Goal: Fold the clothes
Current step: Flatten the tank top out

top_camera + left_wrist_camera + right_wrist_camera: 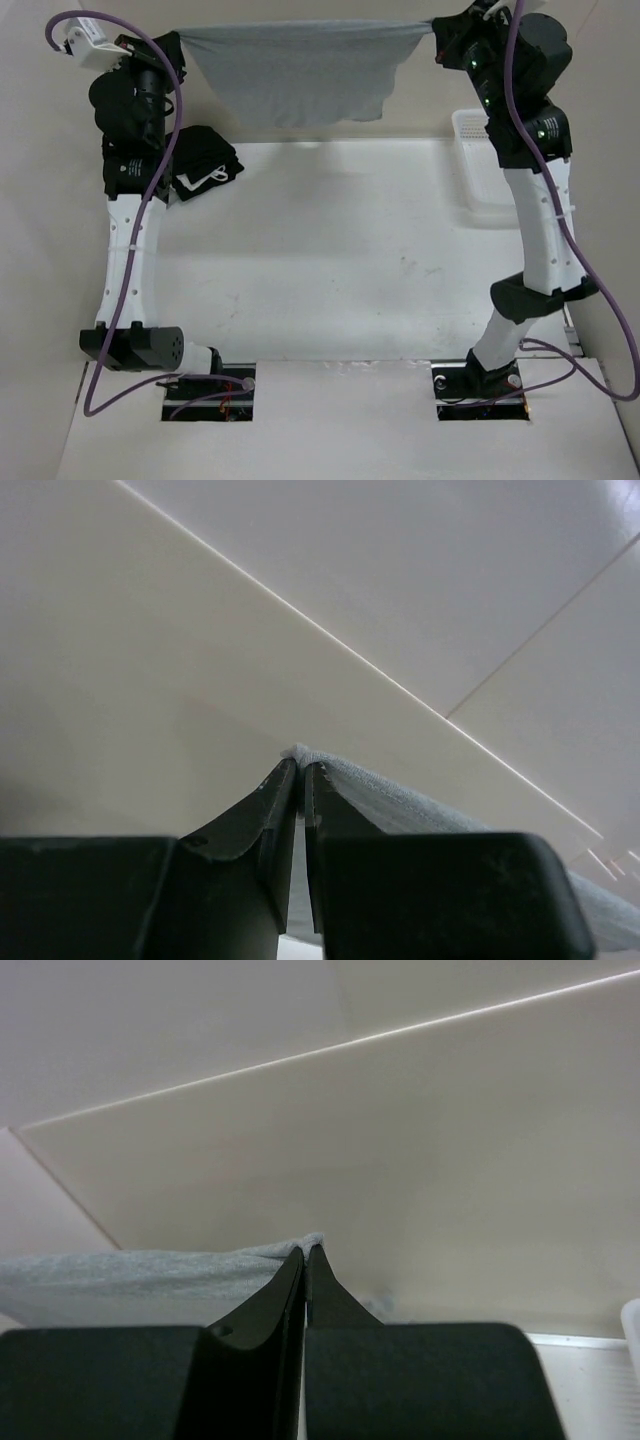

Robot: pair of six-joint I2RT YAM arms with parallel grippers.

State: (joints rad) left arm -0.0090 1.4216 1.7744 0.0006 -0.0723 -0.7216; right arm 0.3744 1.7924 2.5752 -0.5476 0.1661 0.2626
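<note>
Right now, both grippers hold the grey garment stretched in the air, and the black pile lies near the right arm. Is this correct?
Not quite: the black pile lies near the left arm, as the top view shows. The rest is right.

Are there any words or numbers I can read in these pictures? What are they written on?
None: no word or number can be read in any view.
The black garment has a white mark, but it is too small to tell whether it is letters or just a squiggle.
The grey garment is plain, with no print showing.
</note>
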